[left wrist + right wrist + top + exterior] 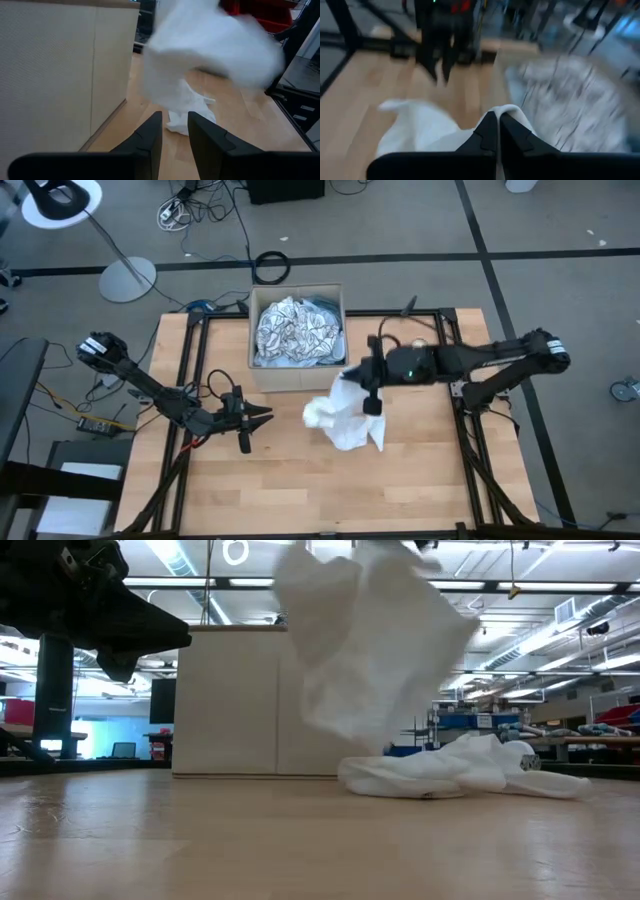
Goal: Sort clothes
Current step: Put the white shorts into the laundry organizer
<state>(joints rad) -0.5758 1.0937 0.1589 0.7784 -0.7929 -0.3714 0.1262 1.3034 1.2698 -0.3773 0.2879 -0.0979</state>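
The table [300,490] carries a cardboard box [297,375] at its far middle, just behind and to the left of the right gripper [349,375]. The box holds a white cloth with black pattern [292,330], heaped to the rim, with a bit of light blue cloth [325,304] showing at its far right corner.

A white cloth [345,418] hangs from the right gripper and another lies on the wood below. In the low view the held cloth [370,640] is lifted in front of the box wall while the other lies crumpled on the table.

The right arm [500,360] reaches in from the right side, and its gripper sits beside the box's near right corner. In the right wrist view its fingers [487,132] are clenched together, with a fold of the white cloth [512,112] pinched between the tips.

The left gripper [262,418] hovers over the table, well to the left of the white cloths and in front of the box's near left corner. Its fingers [150,137] stand apart with nothing between them, pointing toward the white cloths.
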